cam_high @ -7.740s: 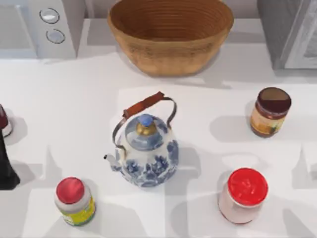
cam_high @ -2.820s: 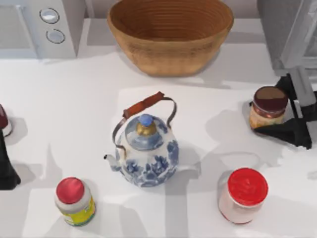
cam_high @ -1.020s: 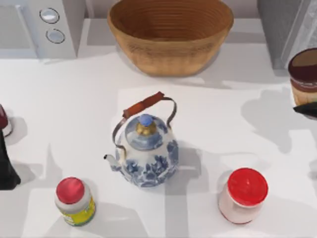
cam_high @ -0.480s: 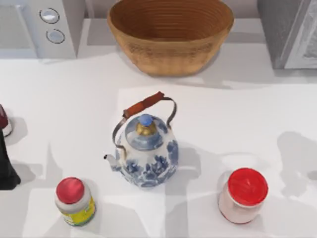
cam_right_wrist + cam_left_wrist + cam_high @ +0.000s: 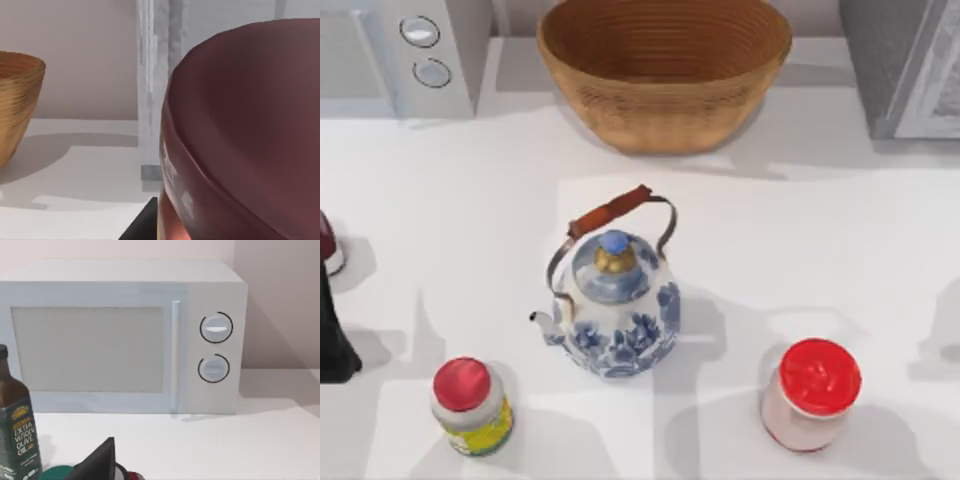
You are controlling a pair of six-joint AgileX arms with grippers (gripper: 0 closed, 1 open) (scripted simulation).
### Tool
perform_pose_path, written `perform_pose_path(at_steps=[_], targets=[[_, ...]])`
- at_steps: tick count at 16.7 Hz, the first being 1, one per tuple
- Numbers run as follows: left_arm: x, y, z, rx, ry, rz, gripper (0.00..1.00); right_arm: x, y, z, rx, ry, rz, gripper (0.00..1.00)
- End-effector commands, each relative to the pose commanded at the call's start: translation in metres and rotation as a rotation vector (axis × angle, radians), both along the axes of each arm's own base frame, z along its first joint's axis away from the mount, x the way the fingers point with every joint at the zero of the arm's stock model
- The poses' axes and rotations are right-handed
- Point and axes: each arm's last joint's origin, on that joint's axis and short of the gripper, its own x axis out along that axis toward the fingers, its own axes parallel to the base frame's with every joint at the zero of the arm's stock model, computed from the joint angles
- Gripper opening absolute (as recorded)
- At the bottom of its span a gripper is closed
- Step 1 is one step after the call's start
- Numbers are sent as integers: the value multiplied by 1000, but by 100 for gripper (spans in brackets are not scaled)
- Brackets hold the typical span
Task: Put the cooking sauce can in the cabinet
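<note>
The cooking sauce can [image 5: 250, 130] looms close in the right wrist view, its dark maroon lid towards the camera. My right gripper [image 5: 235, 225] is shut on it, and one dark finger [image 5: 142, 224] shows beside the can's side. Behind the can stands the cabinet [image 5: 152, 75], its pale grey door frame upright. In the top view the cabinet [image 5: 910, 60] fills the back right corner. My left gripper [image 5: 330, 340] stays parked at the table's left edge.
A blue-and-white teapot [image 5: 615, 305] sits mid-table, with a wicker basket [image 5: 665, 70] behind it. At the front are a white red-lidded jar [image 5: 812, 392] and a yellow-green bottle [image 5: 470, 405]. A white microwave [image 5: 405, 55] is back left, an olive oil bottle [image 5: 17, 435] near it.
The right gripper closed on the can at the table's right, lifted it and carried it right, out of the top view. Its shadow slid towards the right edge. The left arm stayed put.
</note>
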Motion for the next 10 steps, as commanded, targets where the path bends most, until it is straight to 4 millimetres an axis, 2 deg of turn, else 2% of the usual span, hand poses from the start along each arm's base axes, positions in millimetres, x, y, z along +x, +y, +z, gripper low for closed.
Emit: perform_pose_path(at_steps=[7,10], targets=[[0,0,0,0,0,0,100,0,0,-1,10,-6,-8,0],[0,0,0,0,0,0,100,0,0,14,11,9,-8,0]])
